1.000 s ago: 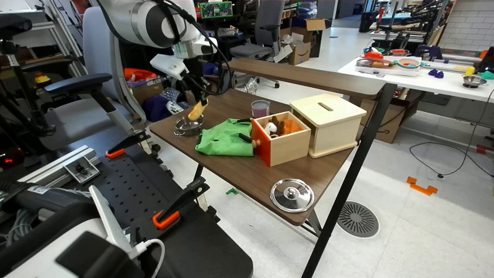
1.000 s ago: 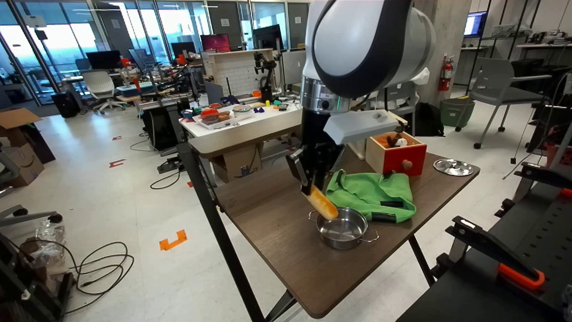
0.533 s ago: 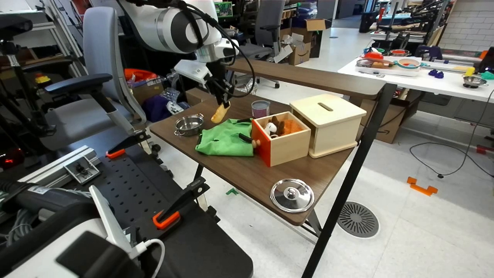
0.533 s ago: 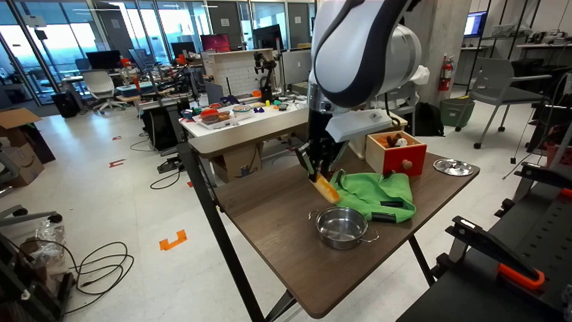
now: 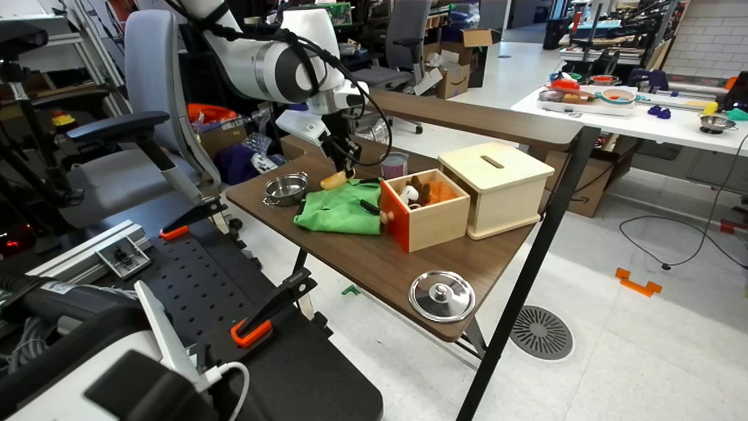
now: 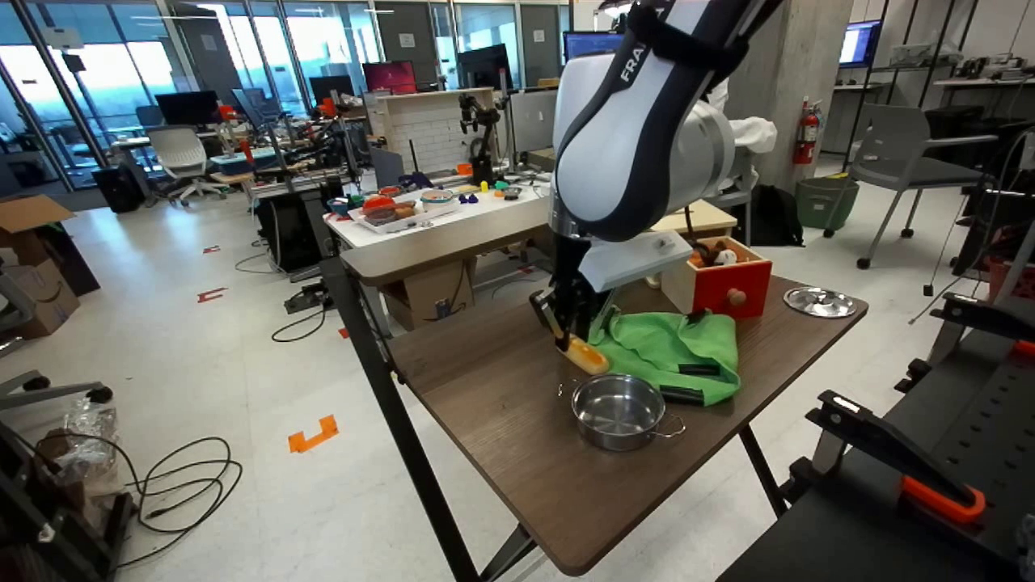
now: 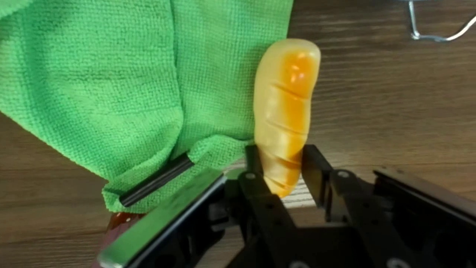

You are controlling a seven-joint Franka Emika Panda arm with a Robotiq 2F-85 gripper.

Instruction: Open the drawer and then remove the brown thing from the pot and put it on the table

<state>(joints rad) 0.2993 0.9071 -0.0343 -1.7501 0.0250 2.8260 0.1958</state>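
Note:
The brown thing is a golden-brown bread roll (image 7: 286, 100); it also shows in both exterior views (image 5: 333, 180) (image 6: 588, 356). My gripper (image 7: 279, 153) is low over the table (image 6: 517, 477), its fingertips pressed on both sides of the roll's near end. The roll lies nearly level at the cloth's edge; whether it rests on the table I cannot tell. The steel pot (image 6: 618, 436) stands beside it, empty and uncovered. The drawer (image 5: 438, 225), red-fronted with a wooden knob, stands open with brown and orange soft things inside.
A green cloth (image 7: 122, 74) with black strips lies against the gripper and roll. A can (image 5: 394, 166) stands behind the cloth. A pale wooden box (image 5: 502, 193) stands behind the drawer. The steel lid (image 5: 442, 296) lies near a table corner. A raised shelf (image 5: 467, 111) runs along one side.
My gripper has carried the roll from over the pot to beside the cloth and lowered it. The roll now lies flatter. The cloth has shifted slightly.

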